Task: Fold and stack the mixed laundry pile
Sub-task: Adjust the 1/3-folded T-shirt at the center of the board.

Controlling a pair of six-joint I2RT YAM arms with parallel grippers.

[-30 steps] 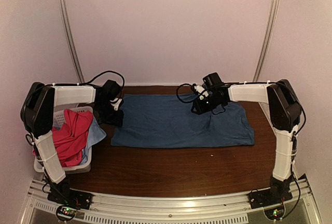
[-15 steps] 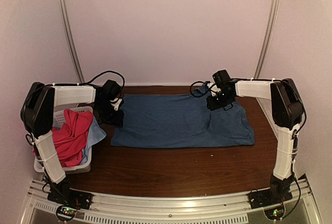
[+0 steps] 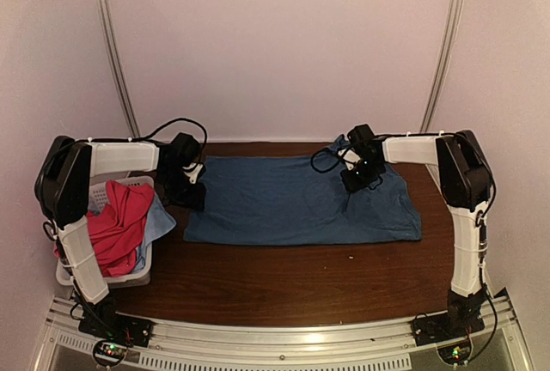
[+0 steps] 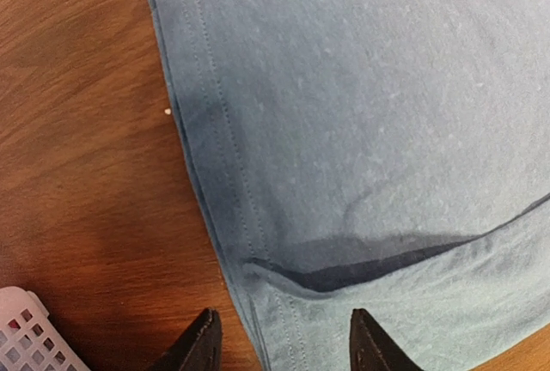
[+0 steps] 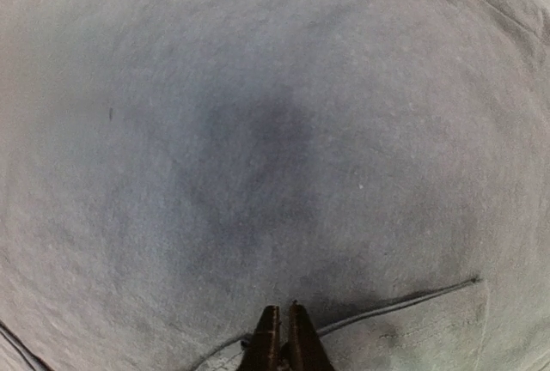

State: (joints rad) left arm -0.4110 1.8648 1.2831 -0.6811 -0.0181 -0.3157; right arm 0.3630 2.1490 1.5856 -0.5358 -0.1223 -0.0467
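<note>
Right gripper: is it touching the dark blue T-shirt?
Touching. The right wrist view shows the right gripper nearly shut, its tips sunk into the dark blue T-shirt; creases in the cloth run out from them.

Bare wood strip on table (image 3: pixel 301 281) in front of dark blue T-shirt (image 3: pixel 284 203): open for passage. Near-left corner blocked by white basket (image 3: pixel 129 278). Gap between basket and shirt hem filled by left gripper (image 3: pixel 194 197). On shirt's far-right part, right gripper (image 3: pixel 357 184) sits low. Far edge closed by back wall (image 3: pixel 275 62).
</note>
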